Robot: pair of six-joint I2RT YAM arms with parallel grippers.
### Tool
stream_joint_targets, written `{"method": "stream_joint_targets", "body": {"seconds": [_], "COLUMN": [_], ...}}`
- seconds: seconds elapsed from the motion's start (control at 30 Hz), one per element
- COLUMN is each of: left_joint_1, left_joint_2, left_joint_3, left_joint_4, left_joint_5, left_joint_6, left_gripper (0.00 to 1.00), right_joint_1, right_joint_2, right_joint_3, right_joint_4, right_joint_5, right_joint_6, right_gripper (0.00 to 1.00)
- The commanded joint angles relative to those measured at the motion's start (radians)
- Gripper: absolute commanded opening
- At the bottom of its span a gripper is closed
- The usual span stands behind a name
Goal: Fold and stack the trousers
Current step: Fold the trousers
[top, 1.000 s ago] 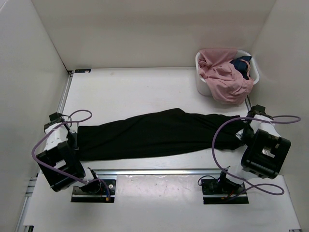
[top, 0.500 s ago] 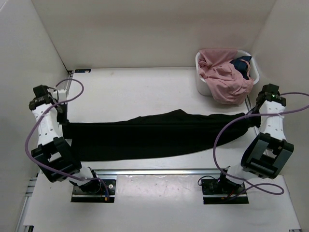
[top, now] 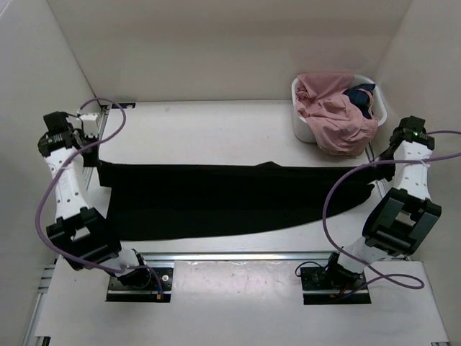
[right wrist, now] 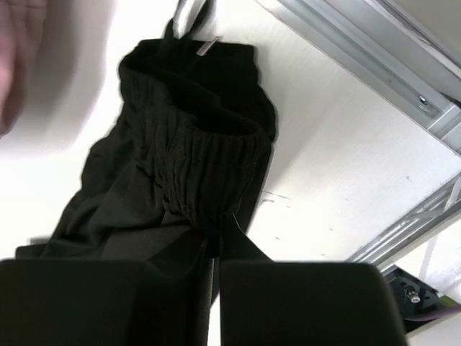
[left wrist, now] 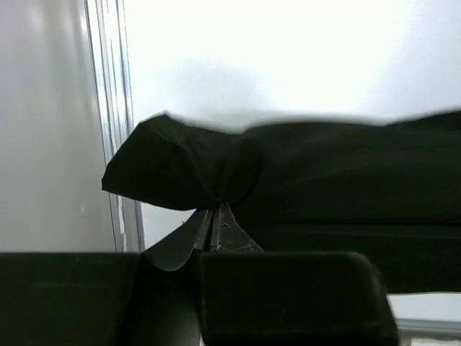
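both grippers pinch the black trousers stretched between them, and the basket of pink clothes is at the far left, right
No: the white basket holding the pink garment is at the far right, per the top external view. The rest holds.

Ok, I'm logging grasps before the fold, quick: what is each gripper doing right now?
Left gripper: shut on one end of the large black soft-fabric trousers.
Right gripper: shut on the other end of the same trousers.
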Motion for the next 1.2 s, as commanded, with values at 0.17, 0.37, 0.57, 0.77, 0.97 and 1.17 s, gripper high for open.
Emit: {"method": "stream_joint_targets", "body": {"seconds": [0.17, 0.37, 0.57, 0.77, 0.97, 1.17], "left_joint_1": [0.023, 0.032, 0.043, 0.043, 0.043, 0.043], "left_joint_2": [-0.286, -0.356, -0.346, -0.317, -0.317, -0.279], "left_joint_3": [-0.424, -0.754, -0.872, -0.920, -0.853, -0.599], "left_joint_4": [0.037, 0.067, 0.101, 0.121, 0.098, -0.083], "left_joint_5": [-0.254, -0.379, -0.426, -0.426, -0.449, -0.448], "left_joint_6": [0.105, 0.105, 0.115, 0.115, 0.126, 0.146], "left_gripper": [0.14, 0.14, 0.14, 0.33, 0.72, 0.82], "right_joint_1": [-0.098, -0.178, -0.218, -0.218, -0.154, -0.062], "right_joint_2": [-0.120, -0.110, -0.026, -0.017, -0.083, -0.190], "right_joint_3": [-0.169, -0.381, -0.464, -0.473, -0.482, -0.482], "right_joint_4": [0.089, 0.177, 0.256, 0.278, 0.278, 0.243], "right_joint_5": [0.060, 0.011, -0.037, -0.121, -0.088, 0.114], "right_joint_6": [0.000, 0.000, -0.020, -0.049, -0.027, 0.054], "right_gripper": [0.00, 0.00, 0.00, 0.40, 0.64, 0.74]}}
